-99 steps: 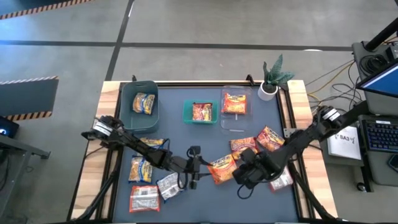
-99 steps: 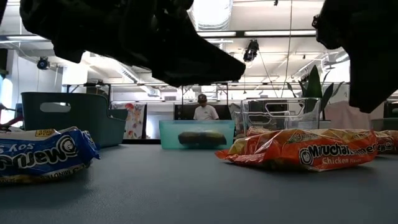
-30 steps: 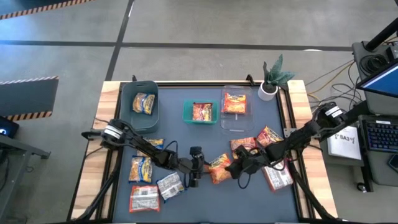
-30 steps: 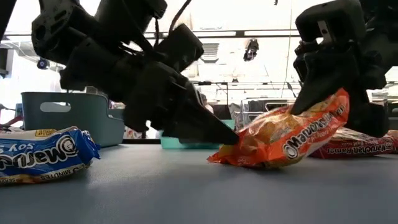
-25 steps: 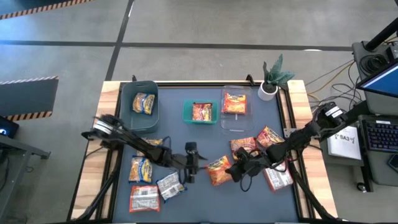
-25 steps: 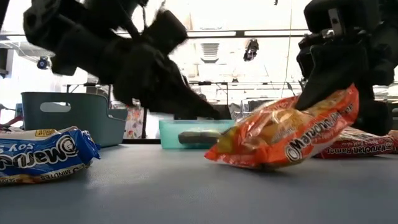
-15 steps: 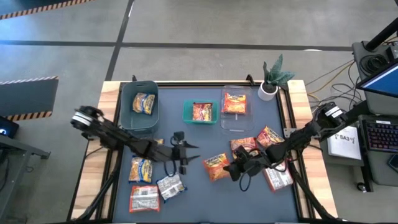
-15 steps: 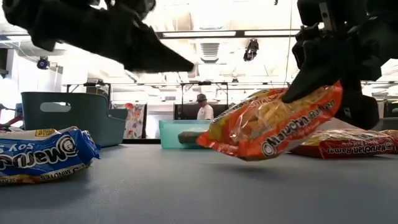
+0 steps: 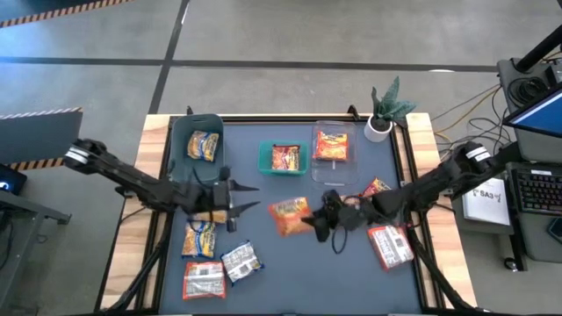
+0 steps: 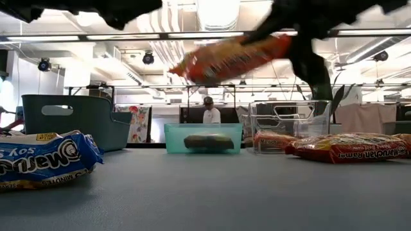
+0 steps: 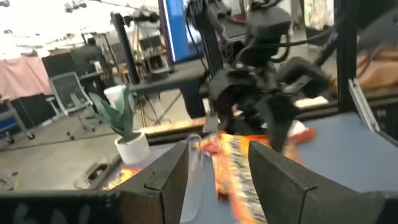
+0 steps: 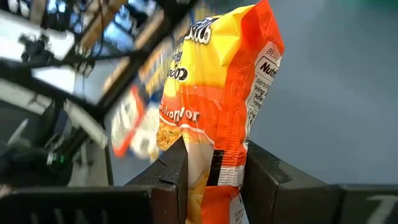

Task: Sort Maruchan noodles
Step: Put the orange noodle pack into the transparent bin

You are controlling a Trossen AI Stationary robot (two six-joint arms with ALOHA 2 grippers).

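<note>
Above the middle of the dark tabletop (image 9: 290, 263), my right end effector (image 9: 318, 221) pinches an orange-red noodle packet (image 9: 288, 215) by one short end, the two fingers (image 12: 171, 171) pressed against either face of the wrapper. The packet hangs clear of the surface: in the low view it floats high over the teal bin (image 10: 203, 138), its long axis close to level and tipped slightly up at the held end. From above, that long axis runs roughly across the tabletop, the free end pointing toward my left arm.

My left end effector (image 9: 239, 201) hovers off to the packet's left, fingers spread and holding nothing; its own camera looks between them at the lifted packet, blurred there, so I can read no more than its colour.

At the back of the tabletop stand a grey-green bin (image 9: 197, 147), the small teal bin and a clear bin (image 9: 333, 154), each with one packet in it. More packets lie flat: yellow-and-blue ones (image 9: 198, 237) and red-and-white ones (image 9: 204, 280) near the front left, red-and-white and orange ones (image 9: 389, 245) on the right. A small potted plant (image 9: 384, 112) sits at the back right corner.
</note>
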